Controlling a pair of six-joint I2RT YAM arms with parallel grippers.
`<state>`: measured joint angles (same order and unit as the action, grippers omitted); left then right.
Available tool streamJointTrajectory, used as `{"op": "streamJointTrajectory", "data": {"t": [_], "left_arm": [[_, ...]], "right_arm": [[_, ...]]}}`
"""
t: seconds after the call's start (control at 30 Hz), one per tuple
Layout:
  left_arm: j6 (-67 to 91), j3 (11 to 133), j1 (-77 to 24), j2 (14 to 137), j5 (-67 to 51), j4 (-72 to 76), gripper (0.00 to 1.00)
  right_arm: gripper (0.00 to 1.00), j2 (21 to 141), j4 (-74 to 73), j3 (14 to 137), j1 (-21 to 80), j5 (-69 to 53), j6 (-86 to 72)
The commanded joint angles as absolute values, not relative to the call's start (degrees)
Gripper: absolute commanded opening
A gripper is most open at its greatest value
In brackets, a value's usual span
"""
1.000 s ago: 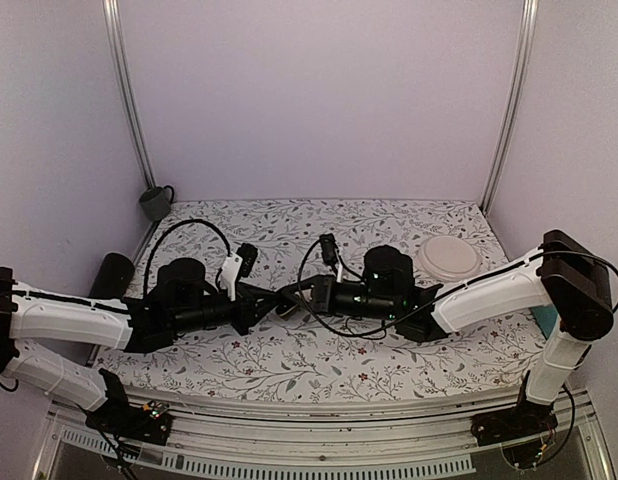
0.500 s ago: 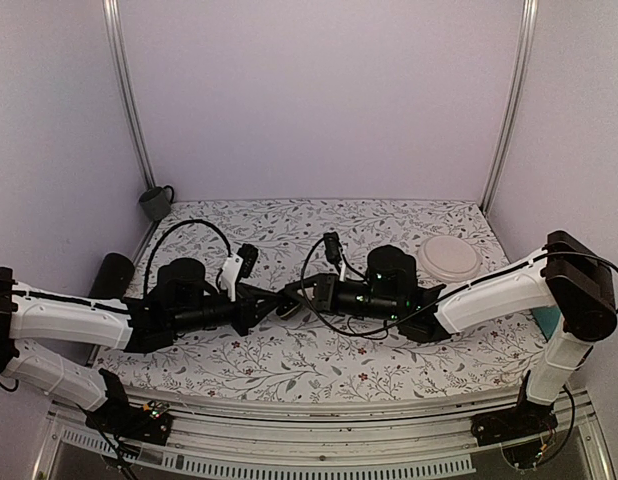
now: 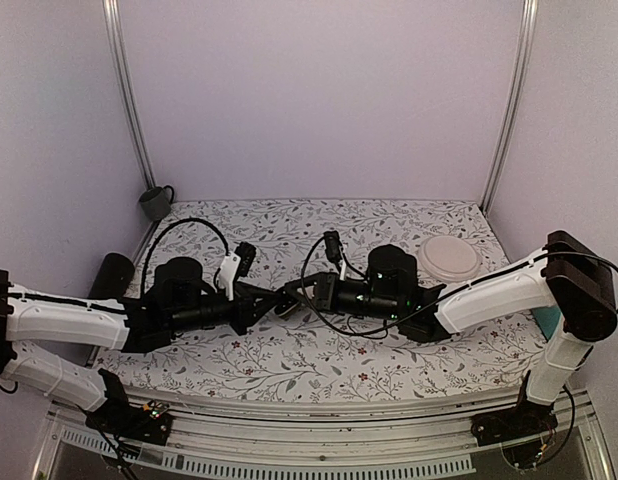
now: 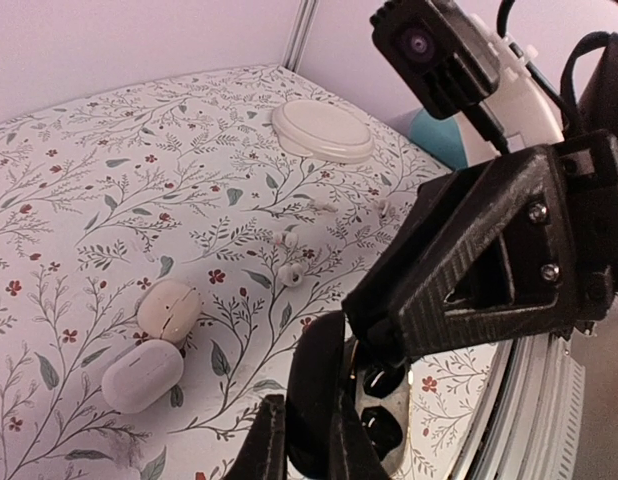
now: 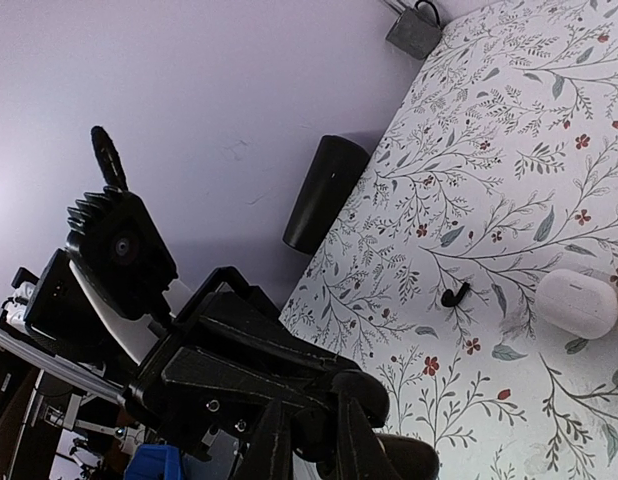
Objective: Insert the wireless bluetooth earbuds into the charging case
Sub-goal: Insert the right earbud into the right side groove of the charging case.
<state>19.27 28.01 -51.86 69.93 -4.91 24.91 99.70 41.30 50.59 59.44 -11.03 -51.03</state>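
Glossy and black, the charging case [image 4: 319, 385] is held up well to the left of the white dish [image 4: 322, 130]. It is open, so its pale inner tray shows. The left gripper [image 4: 307, 435] has its fingers pinched on the case's dark shell and carries it. The right gripper [image 5: 304, 440] reaches in from the dish's side with its tips right at the tray. I cannot tell whether they are pressed on an earbud or merely close together, because the case and the other gripper hide them.

The tray's sockets look dark, but the view is too cramped to say whether either is filled. A small black hooked thing [image 5: 454, 295] lies on the flowered cloth [image 5: 509, 150], well apart from the dish and just beside a white pebble-shaped object [image 5: 577, 303]. It is probably an earbud still waiting its turn.

By that reading the job is midway at best. The case is open and steadied, and one earbud may be going in now. At least one more must be fetched from the cloth and seated.
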Motion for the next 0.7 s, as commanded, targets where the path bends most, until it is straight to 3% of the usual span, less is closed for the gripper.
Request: {"op": "streamJointTrajectory", "data": {"t": [0.0,0.67], "left_arm": [[18.8,28.9,-51.8,67.5,-4.8,28.3,0.00],[17.4,29.3,-51.8,65.6,-1.5,25.7,0.00]], "right_arm": [[0.11,98.5,39.2,49.3,59.2,-9.8,-50.5],[0.13,98.0,32.6,49.9,59.5,-6.8,-48.0]]}}
